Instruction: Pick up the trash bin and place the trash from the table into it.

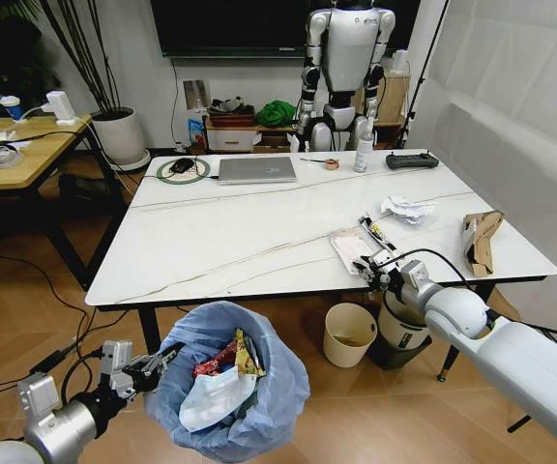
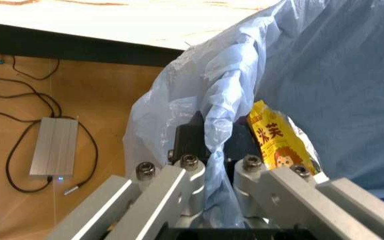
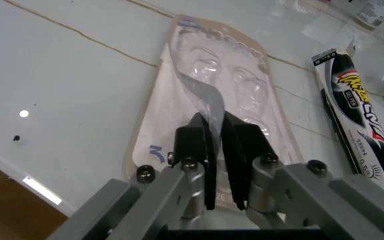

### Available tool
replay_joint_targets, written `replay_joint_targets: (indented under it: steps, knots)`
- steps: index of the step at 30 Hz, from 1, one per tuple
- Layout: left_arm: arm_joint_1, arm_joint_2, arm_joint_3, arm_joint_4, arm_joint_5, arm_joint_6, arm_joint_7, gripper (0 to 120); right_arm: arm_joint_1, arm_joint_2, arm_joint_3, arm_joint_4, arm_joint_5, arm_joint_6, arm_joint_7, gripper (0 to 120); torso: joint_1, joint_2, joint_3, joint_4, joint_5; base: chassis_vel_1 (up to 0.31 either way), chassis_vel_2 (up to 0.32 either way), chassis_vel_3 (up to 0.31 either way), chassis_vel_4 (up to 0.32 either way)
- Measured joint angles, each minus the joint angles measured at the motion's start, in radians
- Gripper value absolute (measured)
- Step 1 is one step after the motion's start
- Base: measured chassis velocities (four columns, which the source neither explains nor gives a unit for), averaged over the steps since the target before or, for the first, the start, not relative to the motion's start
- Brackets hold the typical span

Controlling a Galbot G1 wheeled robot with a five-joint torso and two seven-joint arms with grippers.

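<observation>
1. On the left, the left claw is pinched shut on the bag-covered rim of the trash bin, holding it low, just in front of the surface near its front edge. A red wrapper, a yellow wrapper and white paper already lie inside. As far as I can tell the grip is largely on slippery plastic, so I'd worry the liner slides and the bin tips or sags.

2. Further right, at the front edge, the right claw is closed on a thin flap of a clear plastic blister packet lying flat on the white top. That flap looks flimsy; it could tear or slip out once lifted.

3. Just beside the packet lies a black-and-white wrapper. A sideways drag could knock it over the edge.

4. The bin sits well to the left of the packet, so the light piece could flutter and miss the opening.

5. Farthest right, crumpled white paper and a torn brown cardboard box remain to be collected.
</observation>
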Motion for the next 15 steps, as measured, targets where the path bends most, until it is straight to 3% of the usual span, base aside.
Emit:
replay_joint_targets:
  steps: [2, 15]
  knots:
    - [0.000, -0.001, 0.001, 0.000, 0.000, 0.000, 0.000, 0, 0.003, 0.002, -0.003, -0.002, -0.001, 0.005, -0.005, 0, 0.000, 0.000, 0.000, 0.0001, -0.0001, 0.000, 0.000, 0.000, 0.000]
    - [0.010, -0.003, 0.004, -0.009, 0.001, 0.001, 0.000, 0, -0.022, 0.005, 0.056, 0.022, -0.001, 0.069, -0.057, 0, 0.000, 0.000, 0.000, -0.0001, -0.0001, 0.000, 0.000, 0.000, 0.000]
